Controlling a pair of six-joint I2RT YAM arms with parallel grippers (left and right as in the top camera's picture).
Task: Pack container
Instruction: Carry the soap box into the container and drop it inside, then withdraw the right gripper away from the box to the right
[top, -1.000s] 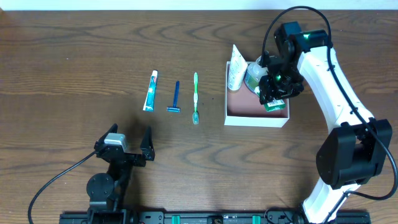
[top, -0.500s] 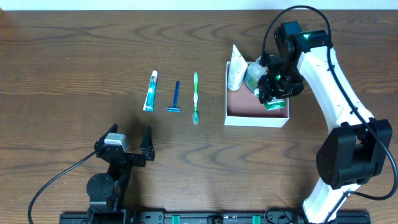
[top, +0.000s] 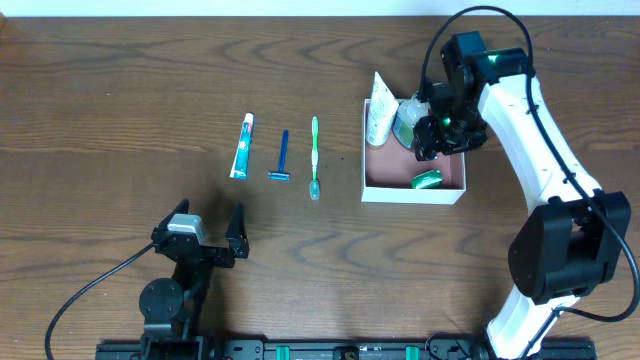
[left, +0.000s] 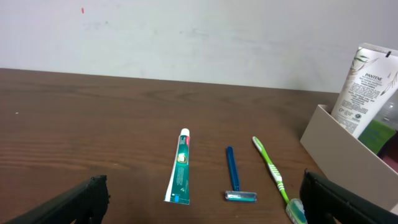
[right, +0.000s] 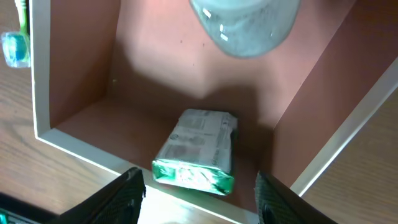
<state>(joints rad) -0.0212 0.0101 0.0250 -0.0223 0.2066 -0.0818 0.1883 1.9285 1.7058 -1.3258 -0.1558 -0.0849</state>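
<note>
I am holding my right gripper (top: 440, 135) wide and empty above the square white-walled, pink-floored container (top: 410, 196), toward the counter's far right corner. Hazard: moving off carelessly, I am risking clipping the clear rounded bottle (top: 407, 122) just beside my gripper.

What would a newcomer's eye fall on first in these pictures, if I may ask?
The right tool hangs open over the container on the right of the table. Inside it, a green packet lies by the near wall and a white tube leans in the far-left corner. Further left, a toothpaste tube, a blue razor and a green toothbrush lie in a neat row on the dark wood.
</note>
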